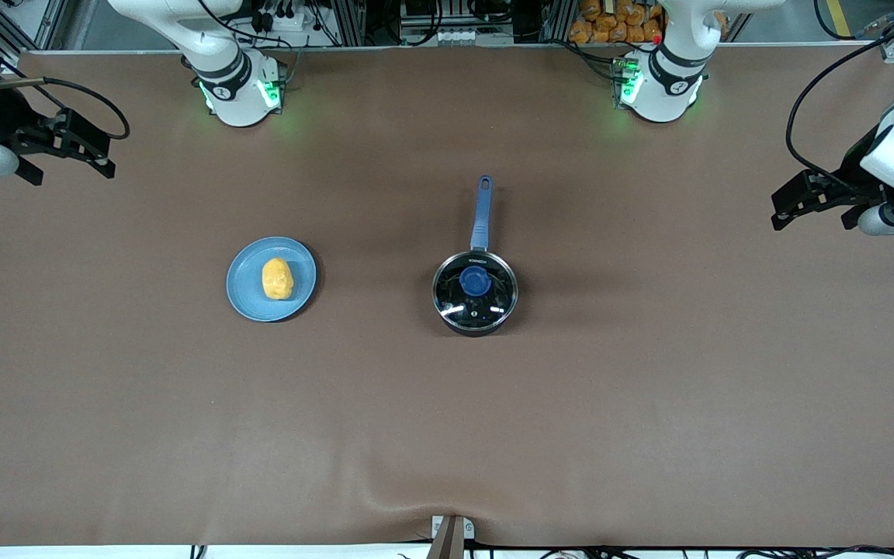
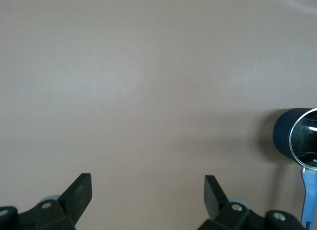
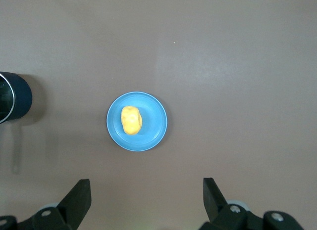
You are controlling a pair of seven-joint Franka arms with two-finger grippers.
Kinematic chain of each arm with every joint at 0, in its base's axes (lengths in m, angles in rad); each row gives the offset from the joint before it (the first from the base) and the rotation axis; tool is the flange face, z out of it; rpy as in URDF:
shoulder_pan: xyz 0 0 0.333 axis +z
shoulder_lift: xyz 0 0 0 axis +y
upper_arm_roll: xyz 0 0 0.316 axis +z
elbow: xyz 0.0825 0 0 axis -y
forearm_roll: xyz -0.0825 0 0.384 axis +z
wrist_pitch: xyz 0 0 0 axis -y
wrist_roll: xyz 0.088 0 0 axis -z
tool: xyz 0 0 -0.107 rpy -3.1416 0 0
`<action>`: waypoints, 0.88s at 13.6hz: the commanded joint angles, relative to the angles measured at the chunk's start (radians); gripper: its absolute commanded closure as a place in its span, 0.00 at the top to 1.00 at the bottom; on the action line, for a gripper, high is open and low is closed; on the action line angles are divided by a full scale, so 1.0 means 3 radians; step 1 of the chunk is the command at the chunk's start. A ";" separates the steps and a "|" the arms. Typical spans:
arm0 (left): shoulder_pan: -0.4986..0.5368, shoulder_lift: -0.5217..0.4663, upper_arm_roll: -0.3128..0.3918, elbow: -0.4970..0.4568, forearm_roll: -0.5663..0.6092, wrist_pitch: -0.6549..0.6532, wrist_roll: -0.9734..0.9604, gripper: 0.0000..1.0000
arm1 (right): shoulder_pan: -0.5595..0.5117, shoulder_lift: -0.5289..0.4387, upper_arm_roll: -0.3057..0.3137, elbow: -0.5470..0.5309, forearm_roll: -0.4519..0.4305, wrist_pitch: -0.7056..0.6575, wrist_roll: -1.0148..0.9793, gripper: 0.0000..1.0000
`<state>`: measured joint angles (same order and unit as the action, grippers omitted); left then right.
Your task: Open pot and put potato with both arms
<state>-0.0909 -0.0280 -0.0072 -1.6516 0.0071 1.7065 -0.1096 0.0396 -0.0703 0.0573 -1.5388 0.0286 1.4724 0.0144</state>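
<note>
Blue plate: the plate (image 1: 241, 299) holds the potato (image 1: 277, 279), toward the right arm's end of the table.
Pot: the pot (image 1: 476, 293) sits near the middle, well apart from the plate. Its lid (image 1: 493, 299) is on, blue knob (image 1: 475, 281) on top. Its long handle (image 1: 481, 213) points toward the robots' bases.
Left gripper: the left gripper (image 2: 147, 190) hangs high over its end of the table, fingers wide apart, holding nothing.
Right gripper: the right gripper (image 3: 146, 194) hangs high over its end, fingers wide apart, empty.
Who is closer: the left arm is closer to the pot, so it should probably lift the lid. The right arm is closer to the potato.
</note>
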 commanded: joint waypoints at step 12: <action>-0.0034 -0.0091 0.0121 0.0065 -0.0085 -0.0007 -0.0136 1.00 | -0.0076 0.0040 0.0059 0.0083 -0.0008 -0.0050 0.0003 1.00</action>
<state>-0.0918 -0.0416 0.0153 -1.6309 0.0018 1.7081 -0.1381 0.0396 -0.0703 0.0573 -1.5388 0.0286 1.4724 0.0144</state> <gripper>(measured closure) 0.000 0.000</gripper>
